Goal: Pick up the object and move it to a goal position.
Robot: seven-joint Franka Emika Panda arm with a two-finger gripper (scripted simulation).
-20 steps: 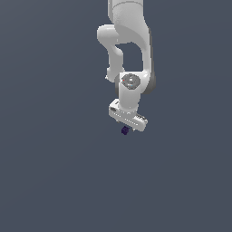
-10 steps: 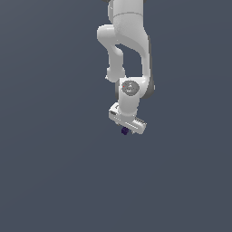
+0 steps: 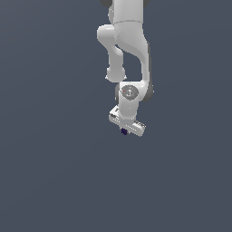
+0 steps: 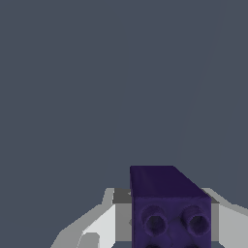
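Observation:
The white Panda arm hangs down in the middle of the exterior view. Its gripper (image 3: pixel 124 131) is shut on the tiny dark purple cube (image 3: pixel 123 132), which shows just below the white hand. In the wrist view the cube (image 4: pixel 167 203) fills the space between the two white fingers (image 4: pixel 104 223), with two round dimples on its near face. The cube is resting on the grey surface. No goal marker shows in either view.
Only the plain dark grey ground (image 3: pixel 54 172) surrounds the arm. No other objects or edges are in view.
The hand has shifted slightly downward in the exterior view, and the wrist has turned a little. The cube stays held between the fingers.

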